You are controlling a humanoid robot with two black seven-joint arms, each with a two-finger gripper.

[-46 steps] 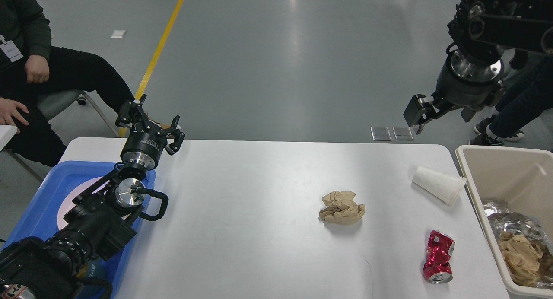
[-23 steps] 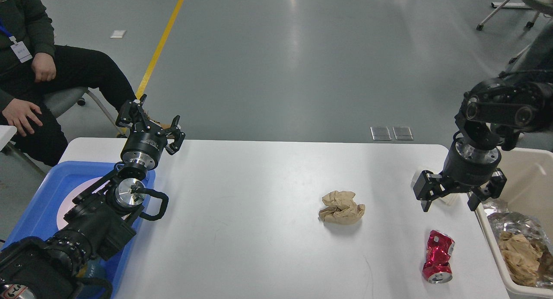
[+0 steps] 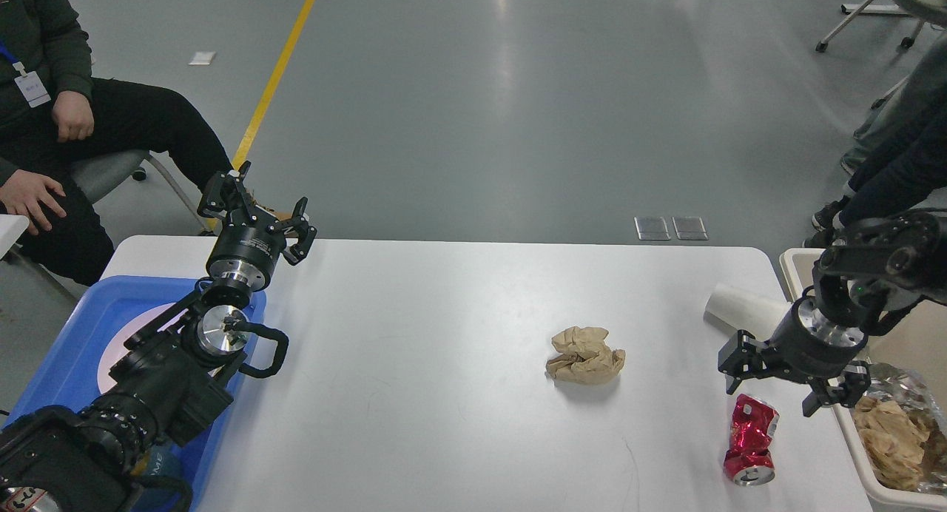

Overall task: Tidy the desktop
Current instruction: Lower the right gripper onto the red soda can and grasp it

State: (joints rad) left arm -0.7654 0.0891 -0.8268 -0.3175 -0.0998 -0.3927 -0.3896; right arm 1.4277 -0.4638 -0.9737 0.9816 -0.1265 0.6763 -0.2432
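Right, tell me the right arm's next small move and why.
Probably lower the right gripper straight down and close it on the crushed red can. Its fingers are spread open and hang just above the can's top end, apart from it. The can lies loose on the desktop, right beside the beige bin.

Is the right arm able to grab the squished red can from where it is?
Probably yes. The right gripper hangs open just above the red can, which lies alone on the desktop. Nothing sits between them; the paper cup is off behind.
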